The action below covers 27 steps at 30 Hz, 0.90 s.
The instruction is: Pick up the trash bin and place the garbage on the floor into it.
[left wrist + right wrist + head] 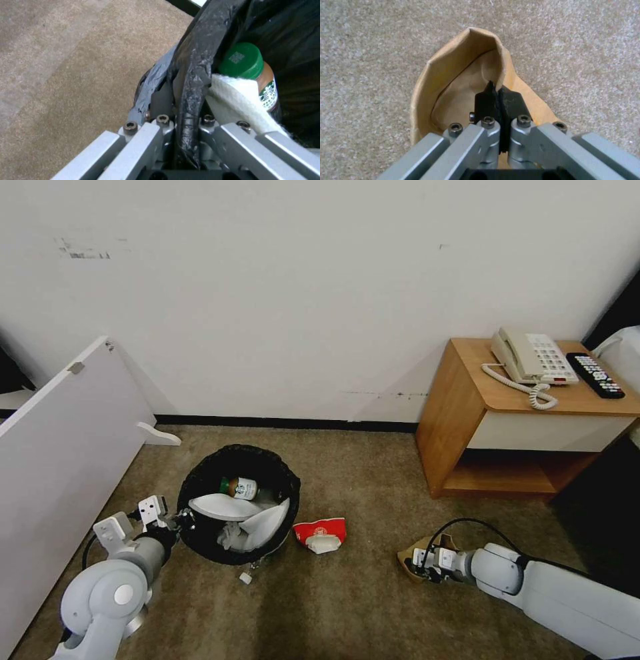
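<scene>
The trash bin [241, 451] stands on the carpet floor [360, 473] near the wall, its black bag folded over the rim [196, 50]. Inside lie white slippers [220, 507] [238, 100] and a green-capped bottle [241, 487] [242, 60]. My left gripper [181, 521] [183, 100] is shut on the bin's rim at the side nearest my left arm. To the right, my right gripper [421, 568] [496, 93] is low on the carpet, shut on the edge of a brown paper bag [405, 561] [453, 82]. A red-and-white crushed wrapper [321, 533] lies just right of the bin.
A small white cap [245, 578] lies in front of the bin. A wooden nightstand [460, 433] with a phone [530, 357] and remote [595, 375] stands at the right wall. A white board [63, 447] leans at the left.
</scene>
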Available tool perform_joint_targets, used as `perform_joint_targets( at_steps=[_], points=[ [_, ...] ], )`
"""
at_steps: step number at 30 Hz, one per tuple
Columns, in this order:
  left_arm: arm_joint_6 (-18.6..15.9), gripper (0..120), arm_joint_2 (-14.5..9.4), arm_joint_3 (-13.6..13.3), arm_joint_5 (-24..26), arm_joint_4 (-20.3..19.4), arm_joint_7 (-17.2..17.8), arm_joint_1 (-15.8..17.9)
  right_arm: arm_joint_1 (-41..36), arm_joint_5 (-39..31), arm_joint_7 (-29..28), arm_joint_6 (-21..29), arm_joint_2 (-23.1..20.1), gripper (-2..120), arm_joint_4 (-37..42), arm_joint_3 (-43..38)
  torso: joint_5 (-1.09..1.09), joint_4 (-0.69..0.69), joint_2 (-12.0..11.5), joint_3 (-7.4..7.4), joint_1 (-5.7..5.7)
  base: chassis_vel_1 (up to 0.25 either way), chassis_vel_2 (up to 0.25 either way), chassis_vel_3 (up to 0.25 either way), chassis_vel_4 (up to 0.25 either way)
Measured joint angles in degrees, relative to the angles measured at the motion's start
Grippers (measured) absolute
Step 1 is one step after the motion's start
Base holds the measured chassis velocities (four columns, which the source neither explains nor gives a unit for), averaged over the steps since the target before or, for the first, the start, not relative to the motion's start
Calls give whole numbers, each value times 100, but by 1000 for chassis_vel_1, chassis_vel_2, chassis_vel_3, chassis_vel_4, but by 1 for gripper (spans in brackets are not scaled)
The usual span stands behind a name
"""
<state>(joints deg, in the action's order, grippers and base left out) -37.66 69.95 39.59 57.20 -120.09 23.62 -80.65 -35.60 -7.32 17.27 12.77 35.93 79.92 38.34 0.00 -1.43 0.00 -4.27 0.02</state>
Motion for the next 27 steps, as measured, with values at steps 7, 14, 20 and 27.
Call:
perform_joint_targets(
  at_steps=[7,14,20,27],
  points=[
    [0,2,44,-21,-33,16,0,1,1,14,-1,-35,-20,0,6,-28,0,0,0,0,0,0,0,0,0],
    [1,2,77,-44,-98,35,-17,-8,3,13,-4,-53,-97,0,81,-91,0,0,0,0,0,0,0,0,0],
    [3,2,81,-81,-110,36,-19,-8,-10,5,-41,-55,-211,0,227,-197,0,0,0,0,0,0,0,0,0],
    [3,2,7,-113,-116,44,-27,-7,-89,-11,-120,-98,-487,0,542,-471,0,0,0,0,0,0,0,0,0]
  ],
)
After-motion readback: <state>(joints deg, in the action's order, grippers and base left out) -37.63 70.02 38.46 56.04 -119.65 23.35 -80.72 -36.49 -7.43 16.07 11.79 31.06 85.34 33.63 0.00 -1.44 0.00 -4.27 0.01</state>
